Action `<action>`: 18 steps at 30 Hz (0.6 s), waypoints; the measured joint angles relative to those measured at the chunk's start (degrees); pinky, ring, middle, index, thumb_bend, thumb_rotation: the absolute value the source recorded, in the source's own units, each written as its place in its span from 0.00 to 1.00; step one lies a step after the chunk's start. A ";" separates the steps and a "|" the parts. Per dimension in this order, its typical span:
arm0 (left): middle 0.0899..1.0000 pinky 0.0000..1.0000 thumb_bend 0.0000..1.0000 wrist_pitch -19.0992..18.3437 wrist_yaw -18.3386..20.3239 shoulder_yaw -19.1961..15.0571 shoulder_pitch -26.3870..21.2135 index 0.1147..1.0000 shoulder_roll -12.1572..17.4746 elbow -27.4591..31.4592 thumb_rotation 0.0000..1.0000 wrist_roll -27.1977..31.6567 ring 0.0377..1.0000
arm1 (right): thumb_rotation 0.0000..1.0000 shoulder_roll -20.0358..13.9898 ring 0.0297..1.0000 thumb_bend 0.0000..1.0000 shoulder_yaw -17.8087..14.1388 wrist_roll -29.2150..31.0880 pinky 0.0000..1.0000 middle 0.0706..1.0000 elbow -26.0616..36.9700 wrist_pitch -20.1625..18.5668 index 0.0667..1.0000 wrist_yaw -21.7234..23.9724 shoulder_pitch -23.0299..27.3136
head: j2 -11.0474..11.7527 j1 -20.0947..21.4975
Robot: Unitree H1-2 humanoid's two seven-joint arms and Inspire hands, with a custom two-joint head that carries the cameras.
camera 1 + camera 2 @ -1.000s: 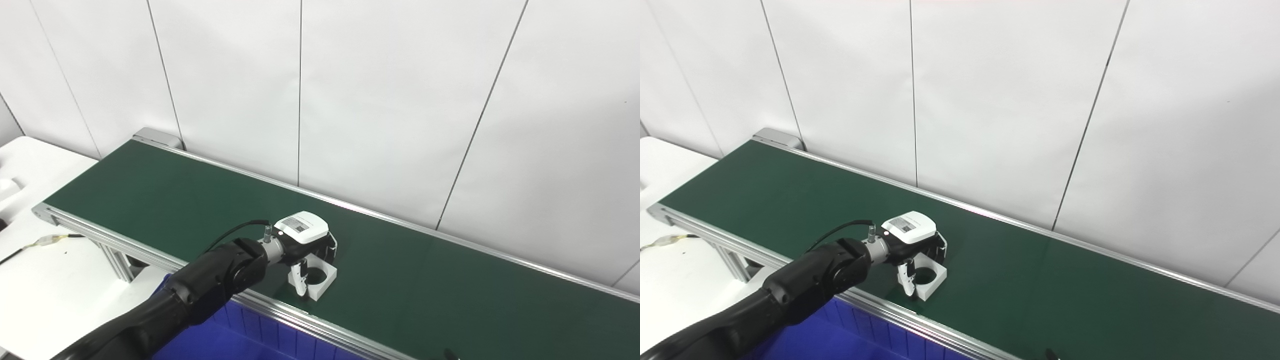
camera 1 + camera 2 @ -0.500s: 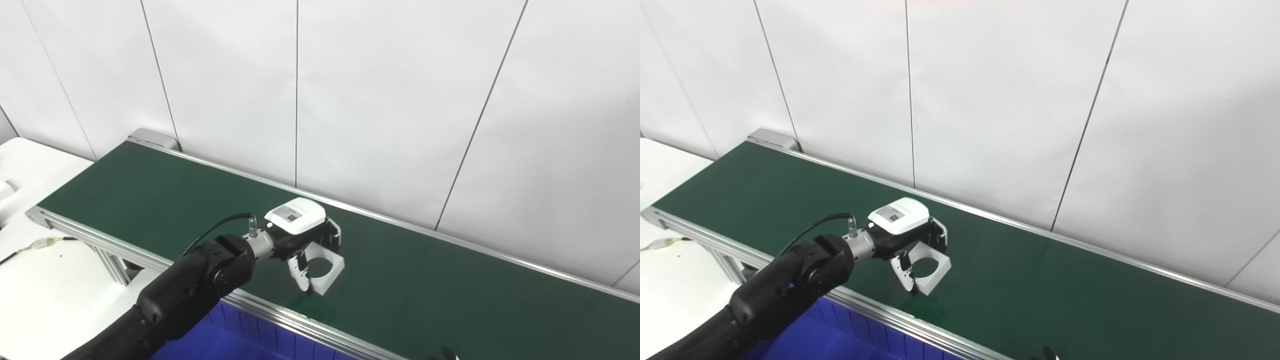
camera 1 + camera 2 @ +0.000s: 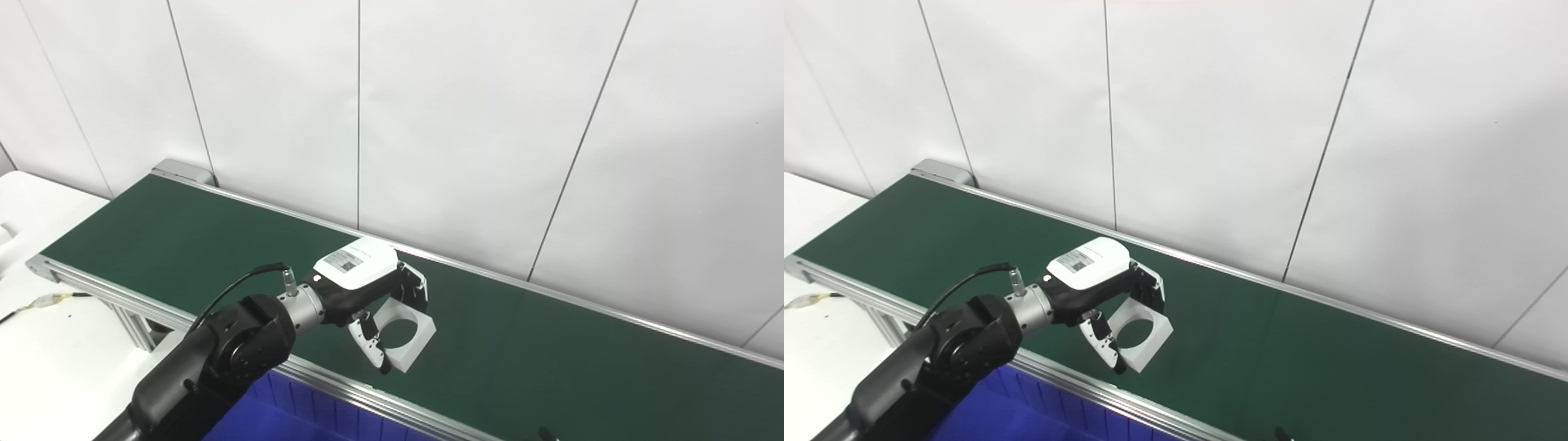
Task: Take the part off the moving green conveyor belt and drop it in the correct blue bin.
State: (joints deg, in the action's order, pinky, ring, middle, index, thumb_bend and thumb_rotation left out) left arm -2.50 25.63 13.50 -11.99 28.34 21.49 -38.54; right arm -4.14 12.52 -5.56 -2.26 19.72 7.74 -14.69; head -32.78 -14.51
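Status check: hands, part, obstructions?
Left hand shut on white part, above green belt. Right hand barely in view. Blue bin below. Path clear.

Bare conveyor belt (image 3: 551,361) all around; wall (image 3: 465,122) close behind, blue bin (image 3: 275,410) below the near rail.

White part (image 3: 405,334), dark green belt (image 3: 184,239), blue bin (image 3: 288,410), white-and-black hand (image 3: 373,294).

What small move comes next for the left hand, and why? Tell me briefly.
Probably draw the left hand back toward the robot over the belt's near rail to the blue bin. The hand is shut on the white part, which looks clear of the green belt, and the bin lies just below the rail.
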 measured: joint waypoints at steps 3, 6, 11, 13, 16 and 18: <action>0.37 0.42 0.52 -1.43 0.78 -1.82 2.26 0.44 -1.10 3.34 0.00 1.53 0.38 | 0.82 -0.09 0.78 0.61 -0.02 0.03 0.68 0.86 1.15 -0.01 0.95 0.04 -0.05 | -1.67 0.71; 0.37 0.42 0.52 -2.26 0.91 -3.22 4.80 0.44 -1.95 5.56 0.00 3.35 0.38 | 0.80 -0.11 0.78 0.59 -0.02 0.01 0.69 0.86 2.92 -0.06 0.95 0.09 -0.27 | -3.52 1.15; 0.38 0.40 0.52 -3.35 1.08 -4.96 7.58 0.44 -2.56 8.32 0.00 5.17 0.38 | 0.77 -0.22 0.79 0.59 -0.05 0.29 0.71 0.87 6.72 -1.79 0.95 0.39 -0.72 | -7.57 2.20; 0.37 0.38 0.52 -3.65 1.02 -5.65 8.77 0.44 -3.30 9.58 0.00 6.53 0.36 | 0.74 -0.22 0.79 0.58 -0.11 0.52 0.71 0.86 7.10 -2.73 0.94 0.46 -0.82 | -8.71 2.47; 0.40 0.40 0.52 -4.54 0.91 -6.40 10.92 0.44 -4.34 10.97 0.00 8.69 0.40 | 0.73 -0.24 0.79 0.60 -0.26 0.59 0.71 0.86 7.42 -4.10 0.94 0.50 -1.12 | -9.59 2.64; 0.41 0.42 0.52 -4.63 0.75 -6.68 12.75 0.44 -5.08 11.28 0.00 9.29 0.41 | 0.74 -0.25 0.78 0.63 -0.40 0.70 0.71 0.86 7.89 -4.34 0.94 0.50 -1.40 | -10.29 2.73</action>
State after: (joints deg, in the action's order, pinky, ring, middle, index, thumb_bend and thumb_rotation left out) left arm -7.13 26.38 6.82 0.77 23.26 32.77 -29.25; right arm -4.40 12.12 -4.86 5.63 15.38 8.25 -16.09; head -43.07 -11.78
